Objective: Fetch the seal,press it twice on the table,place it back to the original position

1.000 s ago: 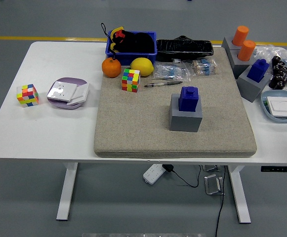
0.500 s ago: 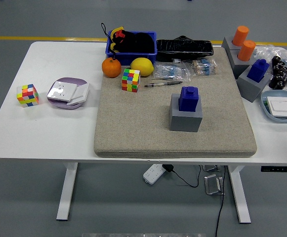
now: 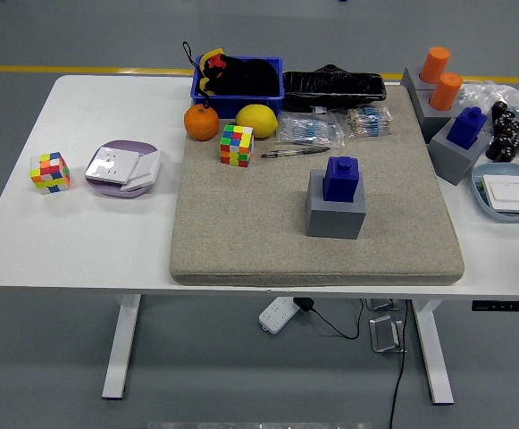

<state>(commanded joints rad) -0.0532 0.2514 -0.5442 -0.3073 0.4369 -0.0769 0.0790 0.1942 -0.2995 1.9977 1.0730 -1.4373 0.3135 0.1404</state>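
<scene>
A blue seal [image 3: 341, 178] stands upright on a grey block [image 3: 336, 213] near the middle of the beige felt mat [image 3: 241, 232]. A second blue seal [image 3: 466, 126] sits on another grey block [image 3: 453, 157] at the mat's right edge. Two orange seals [image 3: 436, 64] [image 3: 446, 90] stand on a grey holder at the far right. Neither robot hand is in the picture, and no person is visible.
On the mat's far side lie a colour cube [image 3: 237, 145], a pen [image 3: 293, 153], a lemon [image 3: 256, 121], an orange [image 3: 201, 123] and plastic packets [image 3: 305, 130]. A blue bin [image 3: 238, 77] stands behind. Left of the mat are another cube [image 3: 50, 172] and a purple plate [image 3: 122, 169].
</scene>
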